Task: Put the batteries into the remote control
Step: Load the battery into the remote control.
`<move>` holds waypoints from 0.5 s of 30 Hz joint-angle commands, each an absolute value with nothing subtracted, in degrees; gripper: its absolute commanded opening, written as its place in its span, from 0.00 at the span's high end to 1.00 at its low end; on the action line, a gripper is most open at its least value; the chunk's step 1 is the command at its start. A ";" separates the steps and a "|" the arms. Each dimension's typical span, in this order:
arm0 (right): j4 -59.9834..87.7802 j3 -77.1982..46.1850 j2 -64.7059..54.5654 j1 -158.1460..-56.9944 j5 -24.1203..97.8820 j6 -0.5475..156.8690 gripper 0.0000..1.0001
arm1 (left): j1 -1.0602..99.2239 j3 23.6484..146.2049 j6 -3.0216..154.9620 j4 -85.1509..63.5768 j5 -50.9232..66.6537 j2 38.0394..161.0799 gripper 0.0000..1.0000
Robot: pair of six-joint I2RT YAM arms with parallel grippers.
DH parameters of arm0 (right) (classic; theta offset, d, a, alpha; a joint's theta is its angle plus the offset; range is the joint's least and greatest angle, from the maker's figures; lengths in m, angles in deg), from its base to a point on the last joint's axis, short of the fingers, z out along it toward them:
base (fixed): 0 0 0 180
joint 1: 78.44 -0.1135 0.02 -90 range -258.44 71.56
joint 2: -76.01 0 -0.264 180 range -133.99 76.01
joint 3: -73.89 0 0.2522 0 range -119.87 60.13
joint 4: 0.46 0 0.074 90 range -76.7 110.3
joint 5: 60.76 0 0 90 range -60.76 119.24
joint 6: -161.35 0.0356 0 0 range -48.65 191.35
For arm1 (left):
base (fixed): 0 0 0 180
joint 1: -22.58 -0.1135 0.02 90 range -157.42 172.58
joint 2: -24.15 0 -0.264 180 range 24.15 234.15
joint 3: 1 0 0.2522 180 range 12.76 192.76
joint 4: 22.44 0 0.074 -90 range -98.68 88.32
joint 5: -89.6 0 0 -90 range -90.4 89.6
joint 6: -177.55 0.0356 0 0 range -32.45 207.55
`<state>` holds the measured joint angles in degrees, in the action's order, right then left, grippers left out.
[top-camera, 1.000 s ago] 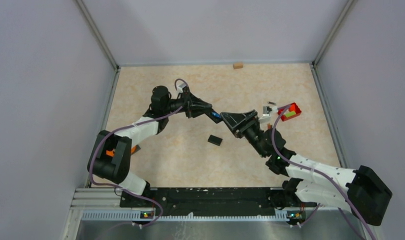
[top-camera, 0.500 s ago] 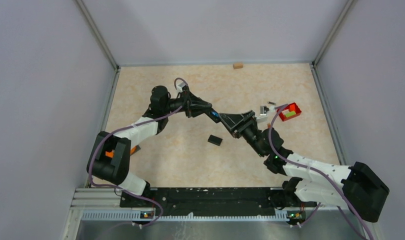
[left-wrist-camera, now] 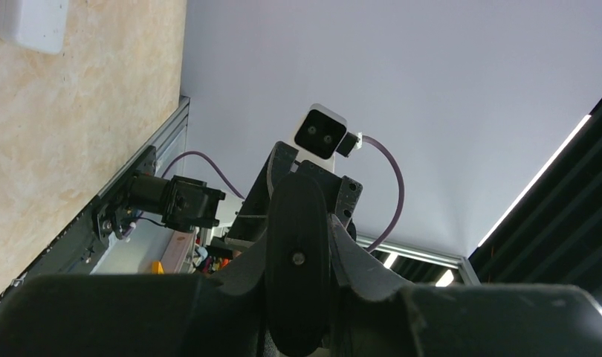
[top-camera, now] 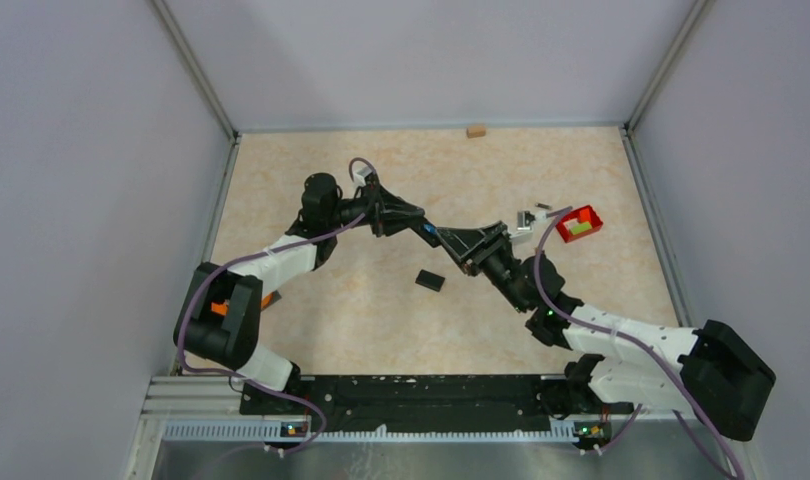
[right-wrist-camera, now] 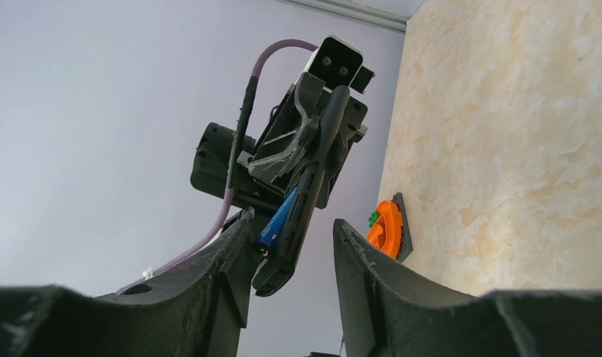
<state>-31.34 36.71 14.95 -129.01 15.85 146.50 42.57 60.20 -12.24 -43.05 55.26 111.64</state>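
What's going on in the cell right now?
The left gripper is clamped on a slim black remote control, held off the table, with a blue battery sitting in its open bay. The right gripper has its fingers apart on either side of the remote's free end, not gripping it. A small black rectangular piece lies on the table, and a red tray sits further right.

The right gripper (right-wrist-camera: 292, 229) stands parted — remote (right-wrist-camera: 316, 175) between its fingers (right-wrist-camera: 372, 286); blue battery (right-wrist-camera: 277, 219) showing in it.
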 commanded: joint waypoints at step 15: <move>-23.36 32.41 12.42 -128.83 16.38 147.23 0.75 | 44.02 61.69 -6.45 -42.62 55.76 107.20 1.00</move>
